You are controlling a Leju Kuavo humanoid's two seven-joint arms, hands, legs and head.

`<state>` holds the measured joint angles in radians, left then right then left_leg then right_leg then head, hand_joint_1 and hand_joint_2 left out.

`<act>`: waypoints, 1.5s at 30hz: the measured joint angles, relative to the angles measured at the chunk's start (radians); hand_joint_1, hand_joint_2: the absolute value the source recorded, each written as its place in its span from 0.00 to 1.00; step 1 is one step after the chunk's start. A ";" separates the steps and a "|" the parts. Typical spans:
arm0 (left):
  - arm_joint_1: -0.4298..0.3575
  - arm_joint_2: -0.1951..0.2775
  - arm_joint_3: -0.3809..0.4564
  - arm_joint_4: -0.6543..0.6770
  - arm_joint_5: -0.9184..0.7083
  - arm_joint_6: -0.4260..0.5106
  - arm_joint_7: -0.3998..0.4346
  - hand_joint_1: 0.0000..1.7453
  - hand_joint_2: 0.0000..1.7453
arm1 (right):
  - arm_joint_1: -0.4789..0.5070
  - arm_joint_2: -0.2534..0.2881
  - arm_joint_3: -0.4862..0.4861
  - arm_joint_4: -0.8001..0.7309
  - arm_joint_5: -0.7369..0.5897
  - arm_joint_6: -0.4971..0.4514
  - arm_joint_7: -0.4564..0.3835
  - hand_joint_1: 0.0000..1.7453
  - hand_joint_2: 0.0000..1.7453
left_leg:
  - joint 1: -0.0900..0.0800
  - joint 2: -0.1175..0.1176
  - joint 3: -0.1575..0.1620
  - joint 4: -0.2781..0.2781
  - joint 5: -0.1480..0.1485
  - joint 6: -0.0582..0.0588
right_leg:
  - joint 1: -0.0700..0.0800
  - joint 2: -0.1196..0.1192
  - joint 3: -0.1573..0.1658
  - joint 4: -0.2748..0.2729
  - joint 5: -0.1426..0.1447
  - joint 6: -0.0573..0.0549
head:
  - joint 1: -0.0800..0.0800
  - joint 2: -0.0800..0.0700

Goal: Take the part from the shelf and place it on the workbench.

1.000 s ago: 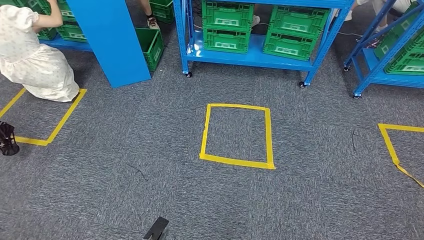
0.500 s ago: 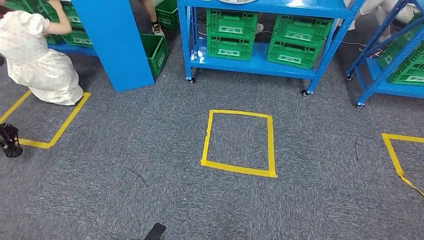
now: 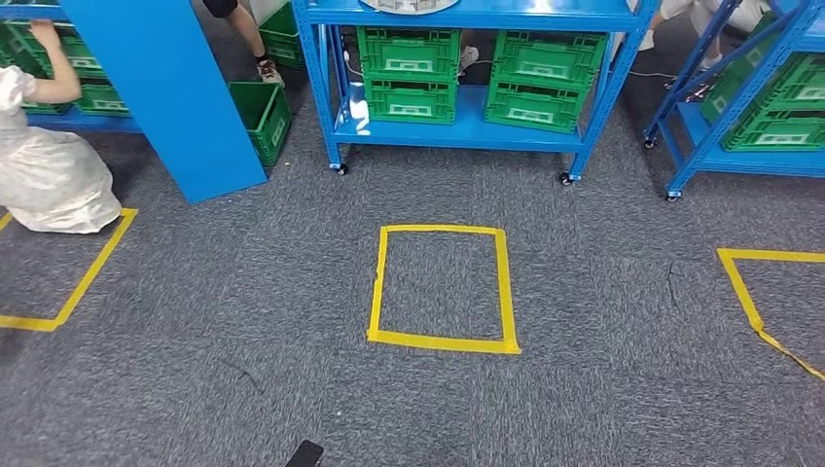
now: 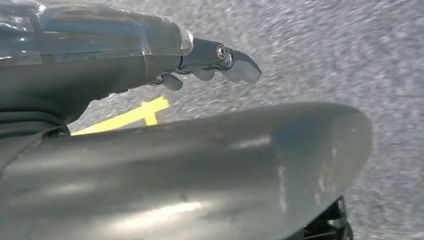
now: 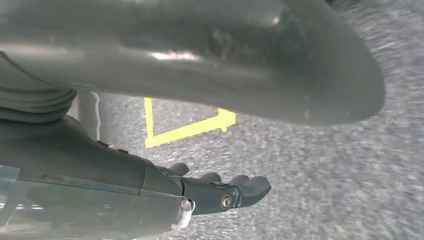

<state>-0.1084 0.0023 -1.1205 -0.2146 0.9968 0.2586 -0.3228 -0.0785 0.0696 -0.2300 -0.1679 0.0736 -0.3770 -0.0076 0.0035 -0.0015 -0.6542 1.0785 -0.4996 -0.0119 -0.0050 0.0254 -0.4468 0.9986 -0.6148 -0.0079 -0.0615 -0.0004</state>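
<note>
The part [image 3: 409, 4], a pale round piece, sits on the upper board of the blue shelf [image 3: 467, 15], cut off by the top edge of the head view, so little of it can be made out. Right under it, on the shelf's lower board, green crates [image 3: 409, 58] are stacked in pairs, one pair on the left, another pair [image 3: 540, 78] on the right. The shelf stands on small castors on grey carpet [image 3: 243, 321].

In front of the shelf, a yellow tape square [image 3: 443, 289] is marked on the carpet. To the shelf's right stands another blue rack [image 3: 739, 107] loaded with green crates, and a second tape outline [image 3: 759, 292] lies in front of that. To the shelf's left leans a tall blue panel [image 3: 156, 88], a green crate [image 3: 255, 112] beside it, and further left a person in a pale dress [image 3: 49, 175] crouches, reaching into more crates.

Down at the arms: the left hand [image 4: 210, 62] hangs over the carpet, fingers loosely extended, holding nothing. The right hand [image 5: 220, 192] does the same, fingers slightly curled and apart, empty, with yellow tape visible beyond it.
</note>
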 joint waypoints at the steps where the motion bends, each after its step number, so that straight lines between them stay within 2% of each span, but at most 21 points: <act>1: 0.001 -0.003 0.000 0.000 0.000 0.001 -0.001 0.00 0.00 | 0.000 -0.001 0.000 0.000 0.000 0.000 0.000 0.00 0.00 | -0.003 0.000 0.003 -0.011 0.008 0.007 | -0.001 0.002 0.011 -0.003 -0.009 0.007 | 0.001 0.000; 4: -0.003 -0.011 0.000 -0.001 0.002 0.002 -0.001 0.00 0.00 | -0.005 -0.005 0.001 -0.001 0.000 0.000 0.001 0.00 0.00 | -0.003 0.003 0.044 -0.024 -0.022 0.029 | -0.002 0.001 0.005 0.055 0.016 0.027 | 0.001 0.000; 6: -0.007 -0.014 0.000 -0.001 0.004 0.002 0.000 0.00 0.00 | -0.012 -0.005 0.004 -0.001 0.000 0.000 0.000 0.00 0.00 | 0.001 0.009 0.091 -0.038 -0.046 0.038 | -0.001 -0.008 -0.069 0.187 0.056 0.036 | 0.003 0.000; 8: -0.007 -0.016 0.000 -0.001 0.005 0.001 0.000 0.00 0.00 | -0.015 -0.006 0.007 -0.002 -0.001 0.000 -0.001 0.00 0.00 | 0.002 0.015 0.130 -0.048 -0.072 0.041 | -0.002 -0.017 -0.156 0.293 0.044 0.043 | 0.005 0.000; 10: -0.007 -0.016 0.000 -0.001 0.006 0.000 0.001 0.00 0.00 | -0.015 -0.007 0.008 -0.002 -0.001 0.000 -0.001 0.00 0.00 | 0.002 0.017 0.146 -0.051 -0.083 0.042 | -0.002 -0.020 -0.193 0.324 0.018 0.045 | 0.006 0.000; 12: -0.007 -0.016 0.000 -0.001 0.006 0.000 0.001 0.00 0.00 | -0.015 -0.007 0.008 -0.002 -0.001 0.000 -0.001 0.00 0.00 | 0.002 0.017 0.148 -0.052 -0.084 0.042 | -0.002 -0.020 -0.195 0.325 0.015 0.045 | 0.006 0.000; 14: -0.005 -0.016 0.000 -0.001 0.005 -0.009 0.002 0.00 0.00 | -0.009 -0.009 0.011 -0.002 -0.001 0.000 -0.002 0.00 0.00 | 0.002 0.015 0.201 -0.063 -0.118 0.041 | 0.002 -0.020 -0.230 0.286 -0.031 0.038 | 0.006 0.000; 16: -0.005 -0.016 0.000 -0.001 0.005 -0.026 -0.001 0.00 0.00 | 0.004 -0.014 0.016 -0.001 -0.001 -0.001 -0.004 0.00 0.00 | 0.000 0.010 0.303 -0.098 -0.185 0.029 | 0.017 -0.017 -0.259 0.174 0.043 0.010 | 0.009 0.000; 18: -0.008 -0.015 0.000 -0.001 0.005 -0.037 -0.008 0.00 0.00 | 0.011 -0.017 0.020 0.000 0.000 -0.002 -0.007 0.00 0.00 | -0.002 0.006 0.358 -0.116 -0.199 0.011 | 0.026 -0.014 -0.241 0.088 0.149 -0.016 | 0.013 0.000; 20: -0.012 -0.015 0.000 -0.001 0.005 -0.037 -0.010 0.00 0.00 | 0.011 -0.018 0.023 -0.001 0.000 -0.003 -0.012 0.00 0.00 | -0.004 0.002 0.317 -0.027 -0.141 0.002 | 0.021 -0.014 -0.191 0.044 0.133 -0.023 | 0.011 0.000; 22: -0.015 -0.013 0.000 -0.001 0.006 -0.037 -0.009 0.00 0.00 | 0.010 -0.019 0.024 -0.001 0.000 -0.002 -0.017 0.00 0.00 | -0.004 -0.001 0.215 0.115 -0.113 0.000 | 0.016 -0.014 -0.116 -0.014 0.117 -0.026 | 0.007 0.000; 24: -0.009 -0.011 0.000 -0.001 0.007 -0.037 -0.005 0.00 0.00 | 0.010 -0.019 0.025 -0.001 -0.001 -0.002 -0.020 0.00 0.00 | -0.003 -0.002 0.116 0.179 -0.174 -0.003 | 0.014 -0.009 -0.037 -0.063 0.097 -0.027 | 0.004 0.000; 26: -0.002 -0.009 0.000 0.000 0.011 -0.037 -0.003 0.00 0.00 | 0.011 -0.019 0.026 -0.001 -0.002 -0.001 -0.023 0.00 0.00 | -0.002 -0.002 0.042 0.159 -0.255 -0.008 | 0.013 -0.002 0.040 -0.095 0.071 -0.023 | 0.004 0.000; 27: 0.000 -0.009 0.000 0.000 0.014 -0.037 -0.005 0.00 0.00 | 0.011 -0.020 0.026 -0.001 -0.002 -0.001 -0.025 0.00 0.00 | -0.001 -0.002 0.012 0.126 -0.257 -0.009 | 0.012 0.001 0.075 -0.104 0.053 -0.020 | 0.003 0.000; 28: 0.002 -0.008 0.000 0.000 0.018 -0.037 -0.009 0.00 0.00 | 0.012 -0.020 0.026 -0.001 -0.002 -0.001 -0.028 0.00 0.00 | 0.001 -0.002 -0.013 0.080 -0.206 -0.009 | 0.011 0.004 0.106 -0.108 0.031 -0.017 | 0.002 0.000; 31: 0.011 -0.002 0.001 0.000 0.028 -0.039 -0.024 0.00 0.00 | 0.015 -0.021 0.026 0.000 -0.005 -0.001 -0.032 0.00 0.00 | 0.001 -0.007 -0.054 -0.011 0.076 0.002 | 0.010 0.011 0.161 -0.088 -0.040 -0.001 | 0.003 0.000; 32: 0.012 -0.001 0.001 0.000 0.030 -0.039 -0.030 0.00 0.00 | 0.013 -0.022 0.026 0.000 -0.007 -0.001 -0.029 0.00 0.00 | -0.004 -0.009 -0.057 -0.009 0.113 0.011 | 0.007 0.013 0.165 -0.078 -0.055 0.006 | 0.004 0.000; 36: -0.004 0.007 0.002 0.000 0.034 -0.038 -0.061 0.00 0.00 | -0.010 -0.022 0.030 -0.001 -0.008 -0.001 -0.007 0.00 0.00 | -0.010 -0.010 -0.049 -0.010 0.080 0.041 | -0.002 -0.004 0.157 -0.033 -0.098 0.028 | 0.001 0.000; 40: -0.014 0.009 0.003 -0.001 0.037 -0.041 -0.082 0.00 0.00 | -0.016 -0.020 0.032 -0.002 -0.007 -0.005 0.000 0.00 0.00 | -0.006 0.004 -0.035 -0.021 0.070 0.046 | -0.004 -0.019 0.015 0.206 -0.188 0.043 | 0.004 0.000; 42: -0.015 0.008 0.003 -0.001 0.036 -0.045 -0.090 0.00 0.00 | -0.012 -0.021 0.032 -0.002 -0.007 -0.007 -0.004 0.00 0.00 | -0.005 0.007 -0.032 -0.021 0.068 0.045 | -0.004 -0.019 -0.021 0.209 -0.129 0.041 | 0.004 0.000; 45: -0.018 0.005 0.003 -0.001 0.035 -0.047 -0.095 0.00 0.00 | -0.009 -0.022 0.032 -0.001 -0.007 -0.008 -0.009 0.00 0.00 | -0.005 0.006 -0.030 -0.023 0.074 0.036 | -0.001 -0.019 0.008 0.051 -0.009 0.029 | 0.004 0.000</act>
<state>-0.1268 0.0069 -1.1177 -0.2152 1.0323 0.2111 -0.4183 -0.0874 0.0473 -0.1979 -0.1694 0.0668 -0.3855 -0.0170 -0.0017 0.0047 -0.6841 1.0556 -0.4259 0.0239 -0.0062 0.0060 -0.4385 1.0492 -0.6238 0.0212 -0.0579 -0.0004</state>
